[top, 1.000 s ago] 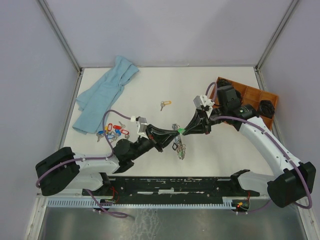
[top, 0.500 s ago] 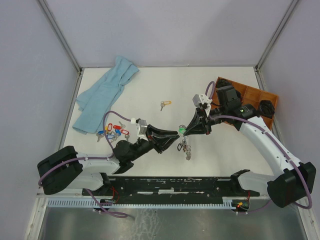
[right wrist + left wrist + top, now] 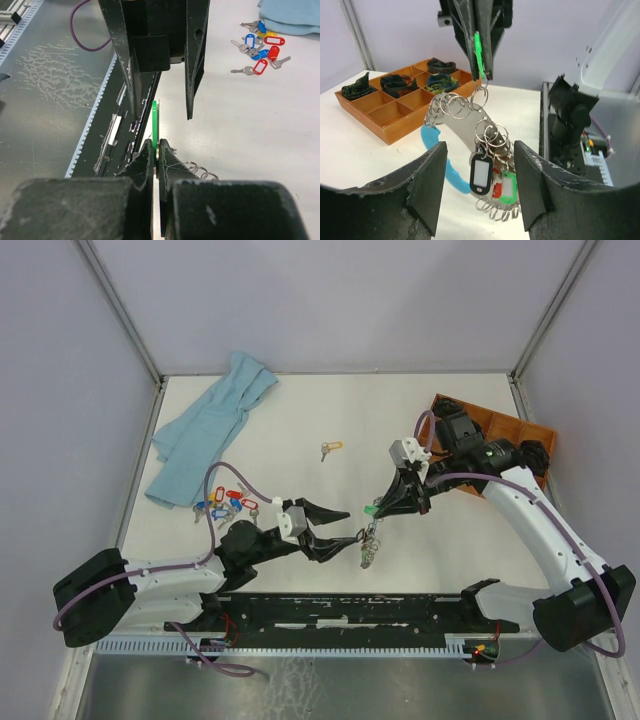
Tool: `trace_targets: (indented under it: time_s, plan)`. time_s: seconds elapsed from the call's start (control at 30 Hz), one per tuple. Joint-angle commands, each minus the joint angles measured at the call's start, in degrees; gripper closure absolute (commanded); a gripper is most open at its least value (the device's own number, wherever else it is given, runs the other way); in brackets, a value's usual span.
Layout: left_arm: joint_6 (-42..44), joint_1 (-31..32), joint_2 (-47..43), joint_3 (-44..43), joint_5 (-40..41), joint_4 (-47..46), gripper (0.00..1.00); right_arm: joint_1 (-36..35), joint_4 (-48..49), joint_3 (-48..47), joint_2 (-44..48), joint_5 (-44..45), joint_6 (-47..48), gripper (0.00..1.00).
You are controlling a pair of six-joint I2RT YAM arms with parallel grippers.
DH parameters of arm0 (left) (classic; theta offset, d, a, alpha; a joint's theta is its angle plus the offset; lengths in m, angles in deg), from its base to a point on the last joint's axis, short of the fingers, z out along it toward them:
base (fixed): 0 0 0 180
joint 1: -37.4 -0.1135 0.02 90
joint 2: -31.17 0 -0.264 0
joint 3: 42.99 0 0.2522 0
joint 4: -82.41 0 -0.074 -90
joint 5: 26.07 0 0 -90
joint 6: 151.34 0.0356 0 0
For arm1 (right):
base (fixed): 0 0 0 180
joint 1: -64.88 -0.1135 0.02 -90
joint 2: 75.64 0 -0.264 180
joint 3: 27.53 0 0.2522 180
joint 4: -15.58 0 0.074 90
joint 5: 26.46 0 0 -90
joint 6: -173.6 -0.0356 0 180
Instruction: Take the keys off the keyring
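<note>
Though shut a second ago, left fingers gape beside the keyring.

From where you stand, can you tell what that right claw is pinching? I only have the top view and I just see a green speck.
Observer: Its wrist view shows the right gripper shut on a thin green tag, seen edge-on.
Operator: And where's the keyring?
Observer: In the left wrist view the keyring hangs below that tag, with a blue sheath on one curved stretch.
Operator: Is the left claw holding anything?
Observer: No. The left gripper is open. In its own view the fingers stand apart, the bunch shows between them, and no contact is visible.
</note>
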Motion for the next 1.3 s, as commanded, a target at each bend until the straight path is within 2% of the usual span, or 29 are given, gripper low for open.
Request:
trace_targets:
  time_s: [0.0,0.23,0.53,0.63,0.7,0.9,1.07,1.27]
  plan:
    - [12.6,-0.2,0.3,-2.8,-4.3,2.9,0.37,0.1,-6.9,-3.2,0.0,-2.1,9.0,0.99]
    - [12.3,-2.4,4.5,-6.4,-9.7,-0.5,0.36,0.1,-8.9,-3.1,0.0,-2.7,11.8,0.99]
    - [4.4,-9.6,15.3,-11.1,-27.1,-13.3,0.36,0.1,-10.8,-4.1,-0.5,-1.8,13.7,0.99]
    - [-0.2,-12.2,19.9,-13.4,-32.7,-20.6,0.4,0.1,-12.4,-5.7,-1.4,-0.4,14.8,0.99]
    - [-3.2,-13.4,22.8,-16.0,-36.6,-22.9,0.46,0.0,-14.2,-7.4,-2.3,0.4,15.8,0.99]
    - [-12.1,-16.4,30.4,-23.5,-45.8,-30.3,0.51,0.1,-23.2,-15.1,-7.1,3.0,22.9,0.99]
    - [-14.9,-17.5,33.4,-28.1,-50.2,-30.4,0.52,0.1,-31.1,-21.7,-11.0,5.0,28.9,0.99]
    - [-16.9,-17.6,35.0,-29.4,-50.5,-31.7,0.54,-0.3,-32.1,-22.3,-12.0,5.2,30.0,0.99]
